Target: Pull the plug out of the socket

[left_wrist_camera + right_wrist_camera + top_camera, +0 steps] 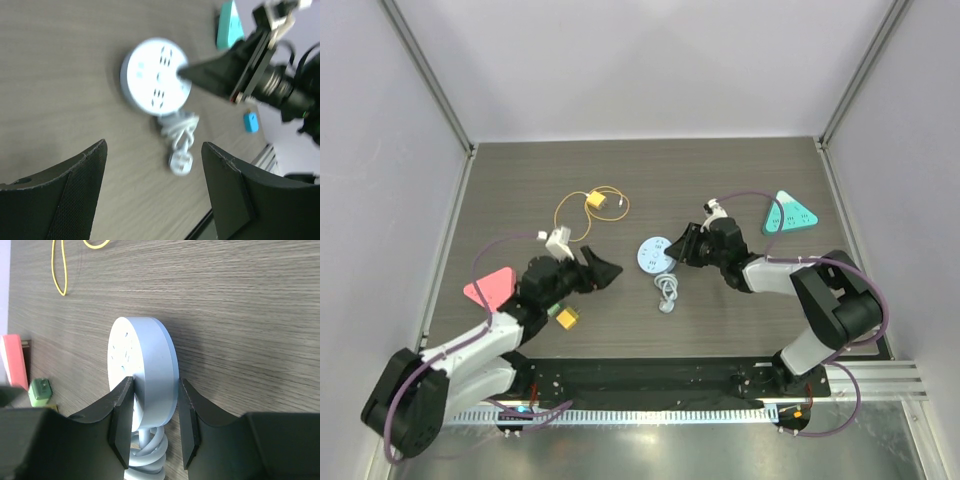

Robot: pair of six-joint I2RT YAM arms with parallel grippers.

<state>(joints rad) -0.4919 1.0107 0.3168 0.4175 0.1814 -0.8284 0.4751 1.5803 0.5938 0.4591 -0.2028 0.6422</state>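
The round socket (653, 253) is held tilted, face up, its cord (666, 288) and plug (665, 306) trailing toward the lower edge. The right gripper (155, 390) clamps its rim; the left gripper (155, 147) gapes wide, empty.

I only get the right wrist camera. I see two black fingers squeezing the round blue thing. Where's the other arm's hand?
Observer: The left gripper hangs just left of the round socket, not touching it.
Operator: Is it holding something?
Observer: No. Its fingers stand open with nothing between them.
Operator: Where does the curly white cord go?
Observer: The white cord ends in a white plug lying loose on the table.
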